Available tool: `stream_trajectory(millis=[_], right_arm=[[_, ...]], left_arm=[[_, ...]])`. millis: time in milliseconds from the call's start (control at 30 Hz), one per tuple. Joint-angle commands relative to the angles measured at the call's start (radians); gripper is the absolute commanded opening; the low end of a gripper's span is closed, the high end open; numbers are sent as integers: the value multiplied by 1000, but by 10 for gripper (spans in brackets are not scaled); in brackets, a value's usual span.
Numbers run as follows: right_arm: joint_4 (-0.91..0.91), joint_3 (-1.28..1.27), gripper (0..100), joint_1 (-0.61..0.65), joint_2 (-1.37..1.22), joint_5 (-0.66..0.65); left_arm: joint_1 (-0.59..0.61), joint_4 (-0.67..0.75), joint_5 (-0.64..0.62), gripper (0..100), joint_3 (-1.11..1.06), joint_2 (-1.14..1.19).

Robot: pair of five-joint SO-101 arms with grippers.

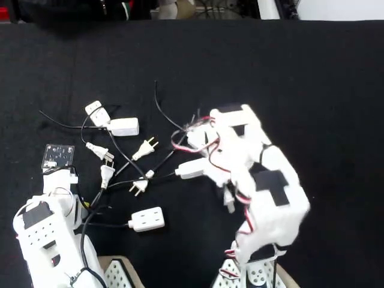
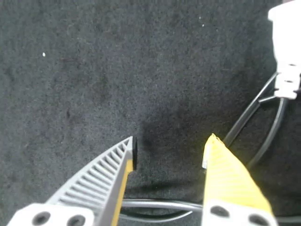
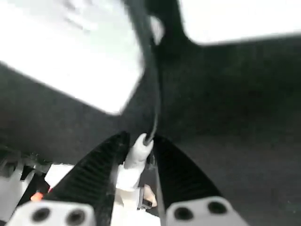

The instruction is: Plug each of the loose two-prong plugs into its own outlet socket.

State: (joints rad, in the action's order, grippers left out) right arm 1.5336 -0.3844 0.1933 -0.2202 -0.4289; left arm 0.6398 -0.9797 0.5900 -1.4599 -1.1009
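Observation:
My right gripper is shut on a white plug end, whose black cord leads away from the fingers. In the high view this arm is folded over mid-table with a white corded piece at its left side. Loose two-prong plugs lie left of it among black cords. White outlet sockets rest on the cloth. My left gripper stands open low over bare cloth, with a white plug off to one side.
A small clear-edged circuit board is mounted on the left arm. Another white socket block sits at the far end of the cord tangle. Black cords run under the left gripper. The black cloth covers the table.

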Motion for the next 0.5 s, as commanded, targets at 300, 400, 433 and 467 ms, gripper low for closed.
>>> stream_trajectory(millis=[300, 400, 433, 467], right_arm=[[-64, -194, 12, -29, 868, 133], [-195, -306, 12, 44, 1015, 244], [-245, -346, 12, 87, 1059, 295], [-298, -383, 12, 137, 1098, 345]], left_arm=[[-97, 8, -6, 238, 10, -8], [-173, 8, -9, 238, 18, -21], [-205, 5, -11, 238, 19, -43], [-237, -18, -11, 238, 25, -69]])
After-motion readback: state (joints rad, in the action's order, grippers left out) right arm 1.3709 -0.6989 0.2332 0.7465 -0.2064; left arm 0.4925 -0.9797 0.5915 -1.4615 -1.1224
